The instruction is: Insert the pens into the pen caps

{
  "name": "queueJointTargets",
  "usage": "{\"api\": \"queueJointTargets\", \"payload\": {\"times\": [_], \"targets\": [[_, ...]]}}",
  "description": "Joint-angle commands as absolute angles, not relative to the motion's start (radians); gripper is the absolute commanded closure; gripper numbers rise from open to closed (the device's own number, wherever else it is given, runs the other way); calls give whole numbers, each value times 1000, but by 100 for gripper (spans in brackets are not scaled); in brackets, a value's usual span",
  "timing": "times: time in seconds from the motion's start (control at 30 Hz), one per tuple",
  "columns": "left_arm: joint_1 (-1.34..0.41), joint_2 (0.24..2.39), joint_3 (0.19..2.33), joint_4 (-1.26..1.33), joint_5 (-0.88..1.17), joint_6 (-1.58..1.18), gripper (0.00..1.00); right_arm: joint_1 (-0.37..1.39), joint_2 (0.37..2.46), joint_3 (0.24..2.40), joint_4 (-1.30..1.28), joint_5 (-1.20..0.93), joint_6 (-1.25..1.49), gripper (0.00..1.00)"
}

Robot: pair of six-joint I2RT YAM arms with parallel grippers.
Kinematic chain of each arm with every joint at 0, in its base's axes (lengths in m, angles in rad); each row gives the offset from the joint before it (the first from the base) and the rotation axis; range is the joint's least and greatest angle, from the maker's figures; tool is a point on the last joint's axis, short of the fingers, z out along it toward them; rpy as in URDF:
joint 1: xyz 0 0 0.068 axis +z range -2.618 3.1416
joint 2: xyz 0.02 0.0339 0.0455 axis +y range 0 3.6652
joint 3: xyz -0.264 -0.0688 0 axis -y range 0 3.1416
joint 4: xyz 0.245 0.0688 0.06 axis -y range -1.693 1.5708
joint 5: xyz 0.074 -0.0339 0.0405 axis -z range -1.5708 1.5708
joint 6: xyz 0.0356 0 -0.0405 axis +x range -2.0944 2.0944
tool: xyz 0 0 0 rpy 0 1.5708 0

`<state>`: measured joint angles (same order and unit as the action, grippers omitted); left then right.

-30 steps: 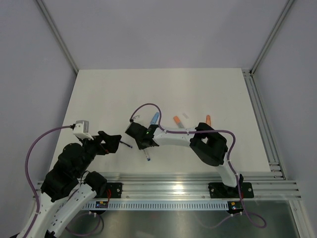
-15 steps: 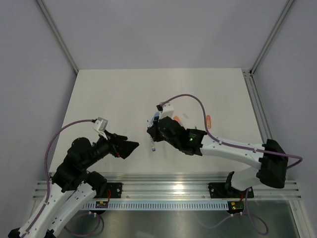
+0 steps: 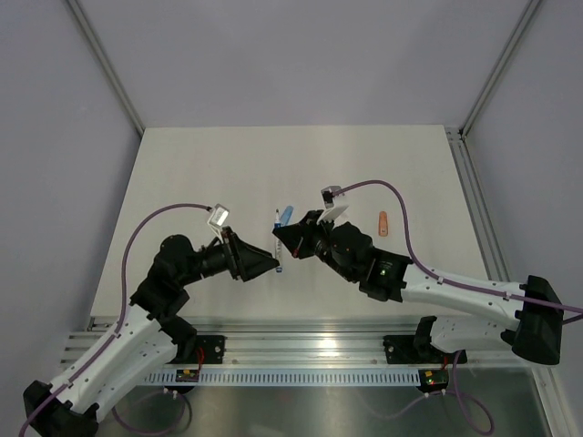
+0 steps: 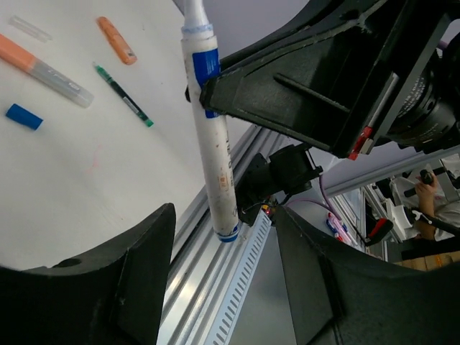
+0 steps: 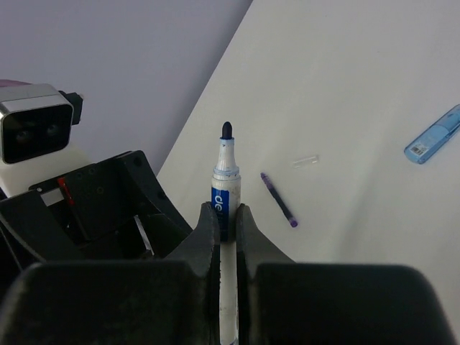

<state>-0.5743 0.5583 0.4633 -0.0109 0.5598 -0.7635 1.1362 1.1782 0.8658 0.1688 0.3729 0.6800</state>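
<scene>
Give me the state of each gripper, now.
Left gripper: open, jaws either side of the white marker, not gripping it.
Right gripper: shut on the white marker.

On the table (image 3: 182,182), in the top view, the left end effector (image 3: 271,262) and the right end effector (image 3: 284,241) face each other just below the frame centre, the left one at the left. The held pen (image 3: 277,226) is between them, clamped in the right one and inside the gap of the left one. A light blue pen lies just above them, and an orange pen (image 3: 383,223) lies well to the right. In the upper left of the left wrist view, a thick pen (image 4: 43,68) lies above a cap (image 4: 24,116), with a thin pen (image 4: 123,95) to their right.
</scene>
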Motion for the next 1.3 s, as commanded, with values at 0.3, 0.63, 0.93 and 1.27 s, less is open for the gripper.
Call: {"api": "queueJointTargets", "payload": {"times": [0.3,0.63,0.93,1.27], "targets": [[-583,624,440,178,661,-801,50,1146,1196,873,288,319,716,100],[-584,612,437,161,649,-776,97,1146,1189,857,275,296,726,100],[-583,566,472,69,603,-727,100,1146,1144,906,206,183,661,65],[-583,450,613,-300,416,-549,100,1140,1000,904,6,61,506,48]]}}
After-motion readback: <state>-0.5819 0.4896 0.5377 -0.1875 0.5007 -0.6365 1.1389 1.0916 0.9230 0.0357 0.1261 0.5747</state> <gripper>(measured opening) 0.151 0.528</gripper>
